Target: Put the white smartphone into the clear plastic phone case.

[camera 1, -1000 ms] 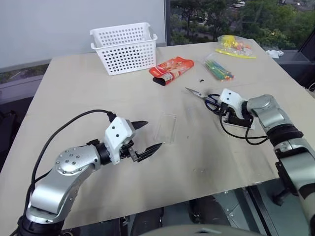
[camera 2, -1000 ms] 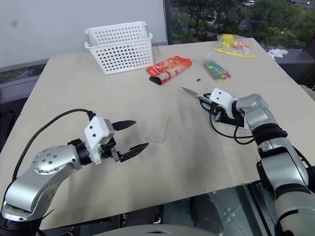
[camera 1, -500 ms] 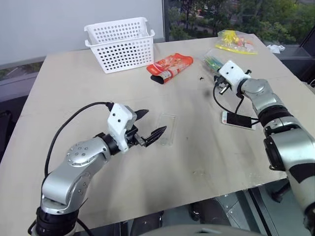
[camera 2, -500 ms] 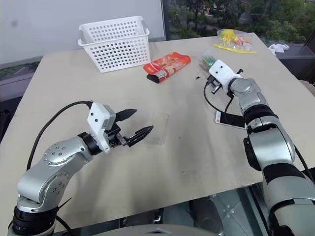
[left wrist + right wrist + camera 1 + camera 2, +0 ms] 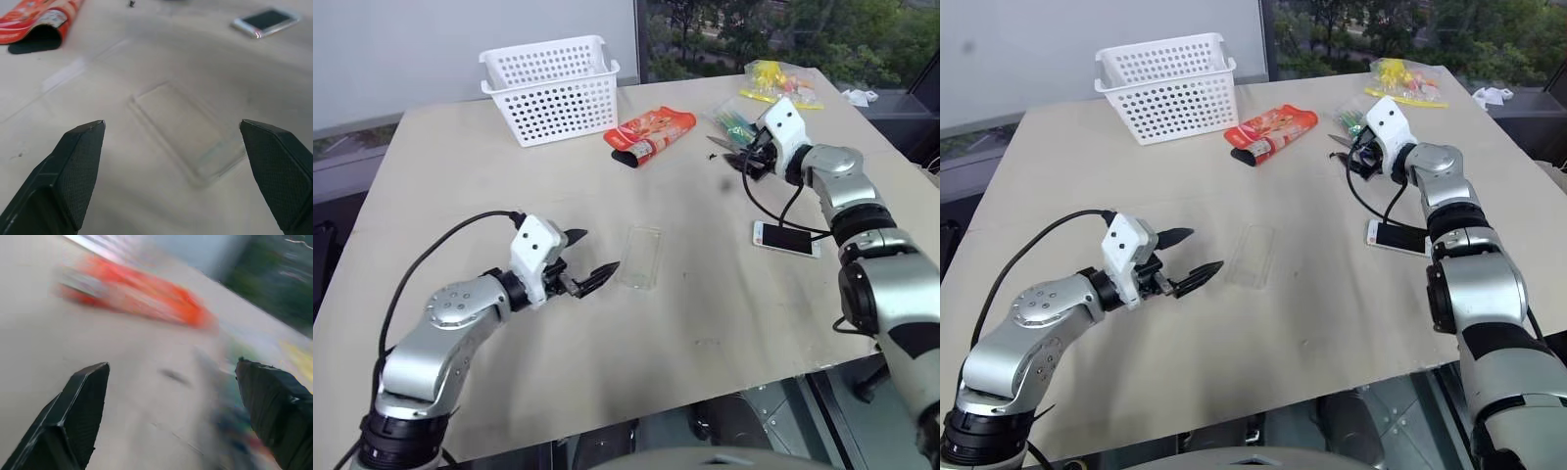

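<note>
The white smartphone (image 5: 786, 238) lies flat, screen up, on the right side of the table (image 5: 509, 166), also seen as the phone (image 5: 265, 21) in the left wrist view. The clear plastic phone case (image 5: 643, 258) lies empty near the table's middle. My left gripper (image 5: 597, 252) hovers open just left of the case (image 5: 188, 132), pointing at it without touching. My right gripper (image 5: 747, 160) is raised behind the smartphone, well apart from it. Its fingers (image 5: 83, 401) stand wide open with nothing between them.
Scissors (image 5: 717, 140) show just beyond the right gripper's tips, next to a bag of coloured pens (image 5: 736, 119). A red packet (image 5: 651, 135), a white basket (image 5: 558, 88) and a yellow bag (image 5: 781, 83) sit at the back. The table's right edge is well away from the phone.
My right gripper rose from the scissors beside the phone, carried them back towards the pen bag, and has opened. The left gripper shifted slightly. The camera view also shifted.
</note>
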`<state>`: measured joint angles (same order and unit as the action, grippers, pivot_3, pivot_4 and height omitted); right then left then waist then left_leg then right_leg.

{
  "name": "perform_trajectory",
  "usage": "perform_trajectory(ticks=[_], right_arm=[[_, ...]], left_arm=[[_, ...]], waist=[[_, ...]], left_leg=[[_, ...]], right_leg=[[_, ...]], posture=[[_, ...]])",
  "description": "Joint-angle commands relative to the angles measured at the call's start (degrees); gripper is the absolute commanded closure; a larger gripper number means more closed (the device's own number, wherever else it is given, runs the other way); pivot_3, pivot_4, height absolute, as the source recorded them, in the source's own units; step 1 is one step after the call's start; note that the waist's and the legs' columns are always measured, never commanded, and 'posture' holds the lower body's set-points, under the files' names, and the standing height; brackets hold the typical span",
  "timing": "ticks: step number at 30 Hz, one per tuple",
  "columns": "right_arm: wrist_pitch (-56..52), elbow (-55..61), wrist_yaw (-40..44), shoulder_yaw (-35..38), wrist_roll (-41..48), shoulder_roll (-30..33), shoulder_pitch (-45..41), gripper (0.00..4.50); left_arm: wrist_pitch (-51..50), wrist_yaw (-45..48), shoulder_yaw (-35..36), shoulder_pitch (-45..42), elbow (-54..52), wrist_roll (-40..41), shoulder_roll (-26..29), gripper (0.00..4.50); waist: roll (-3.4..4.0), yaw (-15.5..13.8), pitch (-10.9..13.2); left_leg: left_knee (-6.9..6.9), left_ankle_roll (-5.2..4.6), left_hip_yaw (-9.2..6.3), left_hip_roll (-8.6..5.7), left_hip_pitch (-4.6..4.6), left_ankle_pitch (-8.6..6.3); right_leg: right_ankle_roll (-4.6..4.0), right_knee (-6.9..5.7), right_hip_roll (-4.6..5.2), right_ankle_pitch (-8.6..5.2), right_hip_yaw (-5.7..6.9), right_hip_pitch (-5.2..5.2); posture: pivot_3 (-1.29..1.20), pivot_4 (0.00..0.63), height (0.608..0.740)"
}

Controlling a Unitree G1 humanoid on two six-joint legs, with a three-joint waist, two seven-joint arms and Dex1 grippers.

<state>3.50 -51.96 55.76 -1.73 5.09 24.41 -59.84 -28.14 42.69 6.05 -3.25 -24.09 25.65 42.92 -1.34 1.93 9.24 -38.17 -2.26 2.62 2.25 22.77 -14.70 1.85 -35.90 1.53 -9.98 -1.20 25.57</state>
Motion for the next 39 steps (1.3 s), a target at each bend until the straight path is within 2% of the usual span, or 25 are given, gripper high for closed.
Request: perform_trajectory(ticks=[1,3,5,8,11,16,20,23,28,30,31,33,34,36,38,39], right_arm=[[-18.4,32.0,10.9,-0.8,12.1,3.6,14.7,0.09],[-28.1,47.2,10.2,-0.6,16.6,6.3,23.6,0.09],[-33.7,55.8,8.6,-0.1,19.1,8.1,29.0,0.09],[-41.8,71.4,5.0,4.1,25.5,11.2,42.6,0.09],[-45.7,78.7,-0.1,8.2,29.4,11.0,49.3,0.09],[-49.3,84.1,-6.3,10.5,32.3,11.2,54.1,0.09],[-51.3,85.8,-10.7,12.4,34.5,11.1,53.3,0.09],[-52.2,85.8,-12.1,13.2,36.2,11.8,52.6,0.09],[-54.3,85.8,-12.4,13.5,39.3,13.5,53.3,0.09],[-54.7,85.4,-11.8,13.4,39.9,15.0,53.8,0.00],[-54.4,85.0,-11.2,13.1,39.4,16.0,54.1,0.00],[-53.6,84.0,-10.6,12.7,38.4,17.5,54.4,0.00],[-53.3,83.7,-10.5,12.6,38.3,17.8,54.4,0.00],[-53.1,83.5,-10.5,12.5,38.5,18.2,54.4,0.00],[-53.1,83.7,-10.4,12.5,38.8,18.5,54.5,0.00],[-53.1,83.8,-10.5,12.5,38.9,18.5,54.6,0.00]], left_arm=[[9.3,9.2,-2.5,-5.4,10.7,-4.2,3.1,0.00],[15.3,13.7,-5.2,-9.8,18.7,-7.6,4.1,0.00],[19.8,16.5,-7.0,-13.2,24.6,-10.0,4.1,0.00],[33.3,22.0,-14.4,-23.8,38.6,-17.5,1.1,0.00],[43.0,25.4,-19.1,-30.8,47.9,-21.4,-3.4,0.00],[58.6,29.6,-25.6,-41.3,63.6,-28.7,-8.7,0.00],[71.8,29.0,-31.4,-50.1,76.6,-37.1,-11.6,0.00],[75.3,29.4,-32.2,-53.3,81.7,-37.7,-14.5,0.00],[76.6,37.1,-34.0,-55.2,85.8,-37.5,-18.8,0.00],[75.2,39.8,-34.0,-55.6,86.7,-37.4,-19.9,0.54],[74.1,41.2,-34.0,-55.9,87.2,-37.3,-20.5,0.68],[70.8,43.9,-33.9,-56.5,88.3,-37.4,-21.6,1.71],[69.9,44.7,-34.3,-56.8,88.7,-38.2,-21.9,1.99],[69.0,45.5,-35.8,-57.4,89.8,-40.7,-22.1,3.04],[67.8,45.9,-36.9,-58.0,90.7,-42.9,-22.5,3.65],[67.4,45.9,-37.1,-58.2,91.0,-43.5,-22.8,4.13]], waist=[[0.14,-1.4,0.1],[0.38,-2.0,0.2],[0.48,-2.3,0.3],[0.36,-2.8,0.2],[0.30,-3.0,0.2],[0.04,-1.8,0.2],[0.00,-2.6,0.1],[0.02,-2.9,0.0],[0.00,-3.3,0.0],[0.00,-3.1,0.0],[0.01,-3.1,0.0],[-0.01,-3.1,-0.1],[-0.01,-3.2,-0.1],[-0.02,-3.3,-0.2],[-0.03,-3.4,-0.2],[0.00,-3.5,-0.3]], left_leg=[[0.01,0.00,-0.06,0.00,0.04,0.00],[0.00,0.00,-0.07,-0.01,0.14,0.00],[-0.04,0.00,0.07,-0.11,0.21,0.00],[-0.15,0.00,0.21,-0.19,0.19,0.00],[-0.24,0.01,0.20,-0.26,0.21,0.00],[-0.39,0.00,0.35,-0.27,0.18,0.00],[-0.41,-0.01,0.19,-0.26,0.15,0.01],[-0.42,-0.01,0.19,-0.26,0.06,0.01],[-0.67,-0.02,0.06,-0.30,0.12,0.00],[-0.68,-0.04,0.10,-0.38,0.14,-0.01],[-0.68,-0.06,0.10,-0.43,0.16,-0.03],[-0.68,-0.24,0.09,-0.53,0.18,-0.14],[-0.69,-0.29,0.07,-0.56,0.18,-0.17],[-0.69,-0.33,-0.02,-0.66,0.18,-0.19],[-0.69,-0.34,-0.07,-0.72,0.17,-0.20],[-0.71,-0.34,-0.10,-0.74,0.16,-0.19]], right_leg=[[0.00,0.00,0.02,-0.01,0.08,0.01],[0.00,0.01,0.09,-0.01,0.15,0.06],[0.03,0.04,0.24,-0.03,0.15,0.12],[-0.09,0.08,0.32,-0.21,0.05,0.06],[-0.01,0.08,0.37,-0.26,0.05,-0.01],[0.12,0.05,0.36,-0.21,-0.18,-0.01],[0.11,0.01,0.25,-0.22,-0.10,-0.06],[0.12,0.02,0.26,-0.22,-0.12,-0.18],[0.14,0.05,0.35,-0.23,-0.02,-0.34],[0.14,0.10,0.43,-0.23,-0.06,-0.36],[0.14,0.11,0.46,-0.23,-0.07,-0.37],[0.25,0.12,0.53,-0.32,-0.10,-0.38],[0.30,0.13,0.55,-0.35,-0.10,-0.41],[0.37,0.14,0.60,-0.39,-0.10,-0.44],[0.41,0.15,0.63,-0.42,-0.10,-0.49],[0.42,0.15,0.65,-0.43,-0.10,-0.52]], posture=[[0.00,0.150,0.740],[0.00,0.150,0.740],[0.00,0.150,0.740],[0.00,0.150,0.740],[0.00,0.150,0.740],[0.00,0.150,0.740],[0.00,0.150,0.740],[0.00,0.150,0.740],[0.00,0.150,0.740],[0.00,0.150,0.740],[0.00,0.150,0.740],[0.00,0.150,0.740],[0.00,0.150,0.740],[0.00,0.150,0.740],[0.00,0.150,0.740],[0.00,0.150,0.740]])
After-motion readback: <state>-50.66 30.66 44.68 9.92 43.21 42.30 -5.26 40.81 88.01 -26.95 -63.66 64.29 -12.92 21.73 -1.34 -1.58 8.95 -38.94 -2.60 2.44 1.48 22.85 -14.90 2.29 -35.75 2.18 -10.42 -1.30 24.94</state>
